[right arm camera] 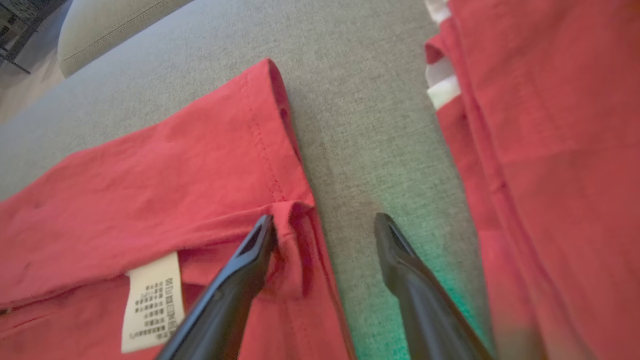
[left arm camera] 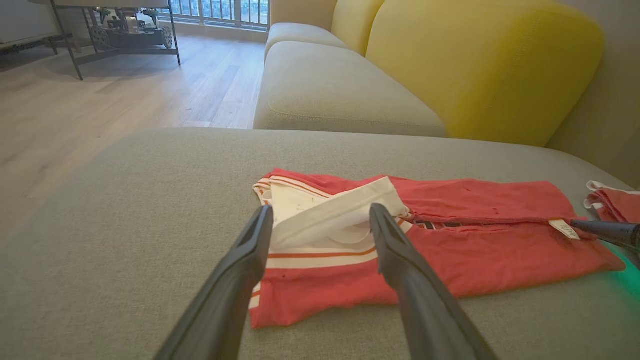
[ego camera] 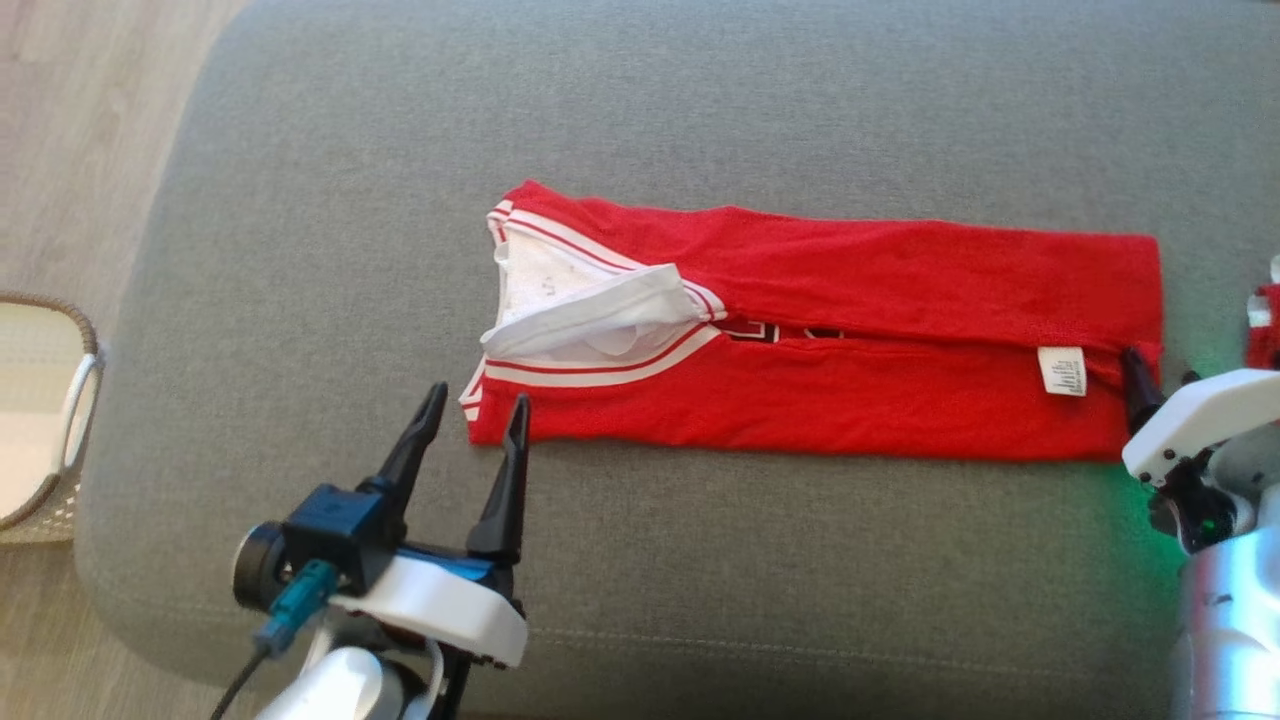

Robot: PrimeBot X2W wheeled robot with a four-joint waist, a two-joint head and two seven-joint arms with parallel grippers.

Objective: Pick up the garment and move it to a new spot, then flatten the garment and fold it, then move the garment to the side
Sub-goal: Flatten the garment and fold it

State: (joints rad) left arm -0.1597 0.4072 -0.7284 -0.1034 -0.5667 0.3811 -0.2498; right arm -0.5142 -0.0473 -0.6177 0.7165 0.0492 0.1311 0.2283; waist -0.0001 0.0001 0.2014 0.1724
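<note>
Just ahead of the left tool (ego camera: pixel 480 395), the shirt (ego camera: pixel 880 270) lies on the grey sofa cushion (ego camera: pixel 700 120) as a long red strip. Both long sides are turned in to meet along the middle. The left tool's fingers stand wide apart and hold nothing. Its tips sit at the near collar corner, where the white neckband (ego camera: pixel 590 320) flops open. At the far end the right tool (ego camera: pixel 1160 368) is likewise spread and empty. One of its fingers touches the hem beside the white label (ego camera: pixel 1062 370), and the other is over bare cushion. A second red piece (ego camera: pixel 1265 320) lies just beyond the right tool's outer finger, apart from the shirt.

The step in hand looks like the crosswise fold. To do it well, each tool should take every layer at its end, not just the top flap, since the loose middle edges can spring open. The right tool needs to slide a finger under the hem rather than press on it, and stay clear of the neighbouring piece. Laying the neckband flat first would likely give a tidier fold.
</note>
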